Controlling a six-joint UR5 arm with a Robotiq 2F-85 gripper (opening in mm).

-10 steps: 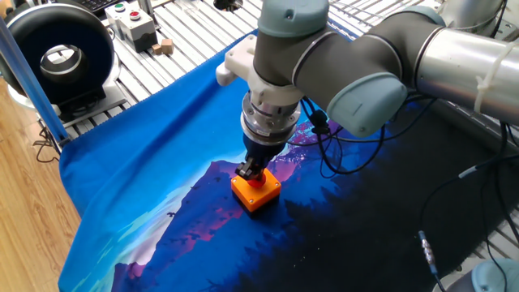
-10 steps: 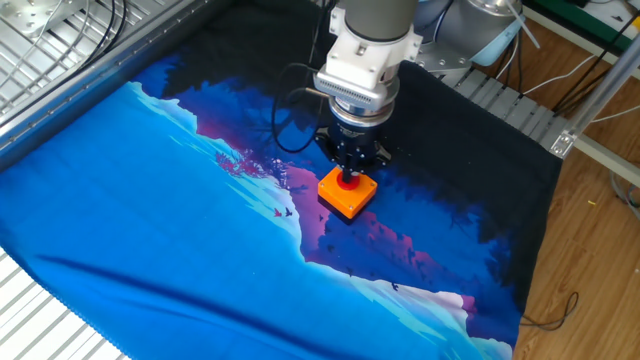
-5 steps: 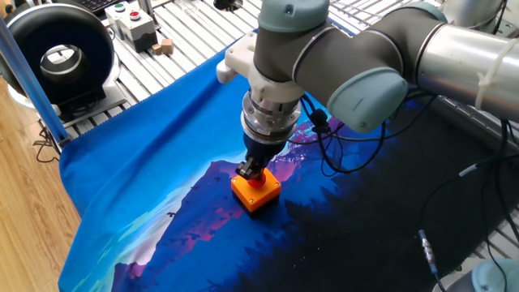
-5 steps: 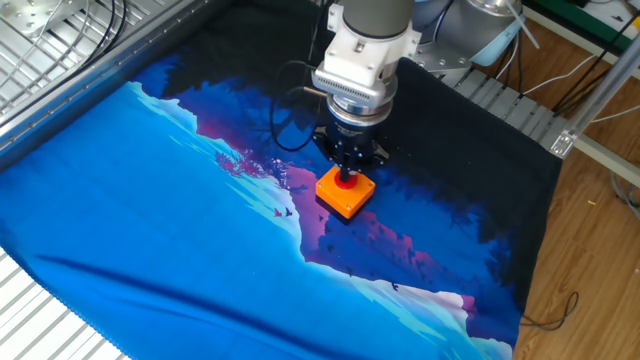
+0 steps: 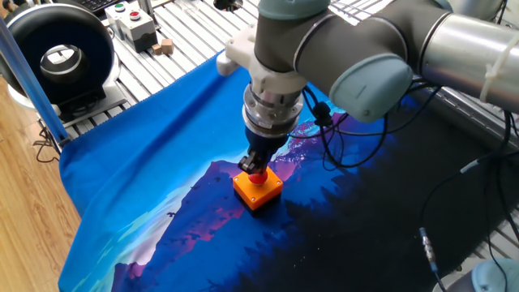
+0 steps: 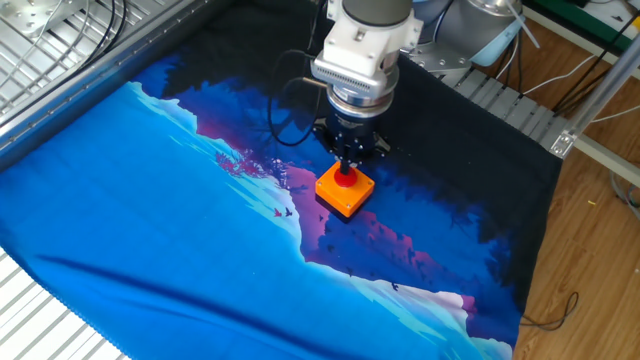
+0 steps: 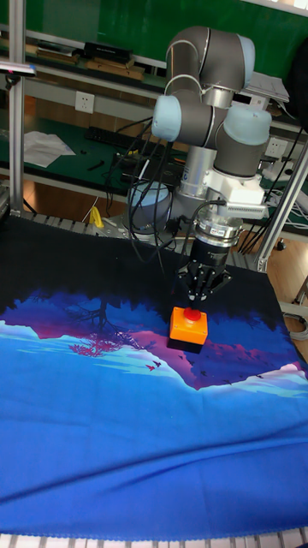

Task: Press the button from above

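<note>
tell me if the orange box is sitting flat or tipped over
Flat and upright. The orange box rests level on the cloth, with the red button facing straight up under the gripper.

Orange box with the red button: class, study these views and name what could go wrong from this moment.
The orange box sits loose on the blue cloth, so an off-centre push by the gripper on the button could slide or tip it. The dangling cable might snag as the arm moves.
</note>
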